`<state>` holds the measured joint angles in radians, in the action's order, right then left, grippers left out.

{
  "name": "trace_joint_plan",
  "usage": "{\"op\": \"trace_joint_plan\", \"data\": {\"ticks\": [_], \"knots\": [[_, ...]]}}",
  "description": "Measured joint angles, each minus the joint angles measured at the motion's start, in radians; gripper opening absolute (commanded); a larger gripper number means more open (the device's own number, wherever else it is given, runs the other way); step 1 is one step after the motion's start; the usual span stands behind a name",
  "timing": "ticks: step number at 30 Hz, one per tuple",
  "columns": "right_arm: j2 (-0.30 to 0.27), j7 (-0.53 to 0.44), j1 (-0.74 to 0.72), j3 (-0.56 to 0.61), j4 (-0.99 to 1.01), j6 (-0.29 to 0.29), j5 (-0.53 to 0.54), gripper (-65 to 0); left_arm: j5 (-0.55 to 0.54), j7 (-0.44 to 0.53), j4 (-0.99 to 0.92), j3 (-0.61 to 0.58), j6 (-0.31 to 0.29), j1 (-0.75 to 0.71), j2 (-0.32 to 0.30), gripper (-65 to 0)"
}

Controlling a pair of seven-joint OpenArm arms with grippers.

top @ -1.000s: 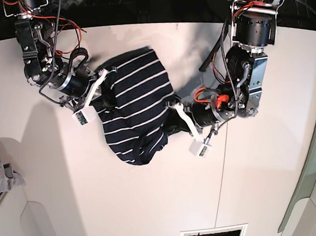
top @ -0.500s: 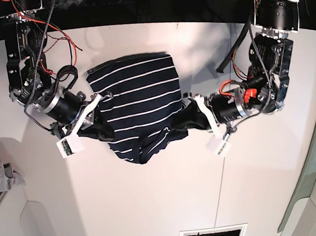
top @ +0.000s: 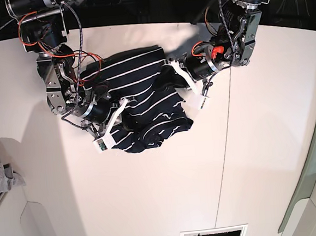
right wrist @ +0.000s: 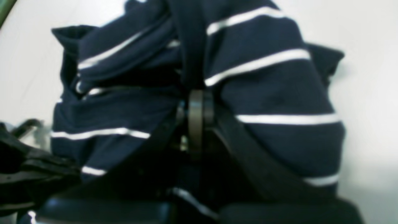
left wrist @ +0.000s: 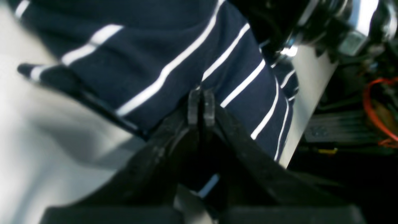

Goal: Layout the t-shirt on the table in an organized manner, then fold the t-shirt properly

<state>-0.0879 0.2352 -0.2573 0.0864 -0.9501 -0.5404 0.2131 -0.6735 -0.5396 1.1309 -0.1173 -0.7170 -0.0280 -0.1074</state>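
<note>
Showing, from left to right in the base view: right gripper [top: 120,105] clamped on a fold of the dark navy, white-striped fabric t-shirt [top: 140,105]; garment bunched between both claws, resting crumpled on the big flat white table [top: 153,195]; left gripper [top: 171,69] pinched shut on the shirt's right side. Wrist views: jaws fully together, striped cloth directly ahead of each tip. Judged early in the task: layout incomplete, sleeves not spread, hem wrinkled, no fold yet made; flattening and all folding remaining.
</note>
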Motion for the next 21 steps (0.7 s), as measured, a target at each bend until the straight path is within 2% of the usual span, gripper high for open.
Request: {"op": "trace_joint_plan", "data": {"ticks": [7, 13, 16, 19, 21], "knots": [[0.000, -0.024, -0.003, -0.001, 0.015, -0.005, 0.013, -65.0, 0.000, -0.017, -0.005, 0.000, 0.007, 0.016, 0.006, -64.2], [-0.001, 0.040, 0.014, 0.000, -0.136, 0.007, 0.003, -65.0, -0.044, -0.203, 0.159, 0.000, 0.034, 0.000, -0.001, -64.1], [0.000, 0.102, 0.011, 0.000, -0.254, 0.010, 0.006, -65.0, -0.080, -0.229, 0.282, 0.000, 0.032, -0.019, -0.012, -64.1], [-0.001, 0.235, 0.003, 0.000, -0.356, 0.010, 0.040, -65.0, -0.087, -0.253, 0.375, 0.000, 0.031, -0.031, -0.020, -64.2], [-0.004, 0.290, 0.007, 0.000, -0.394, 0.010, 0.076, -65.0, -0.103, -0.253, 0.403, 0.000, 0.031, -0.045, -0.021, -64.2]]}}
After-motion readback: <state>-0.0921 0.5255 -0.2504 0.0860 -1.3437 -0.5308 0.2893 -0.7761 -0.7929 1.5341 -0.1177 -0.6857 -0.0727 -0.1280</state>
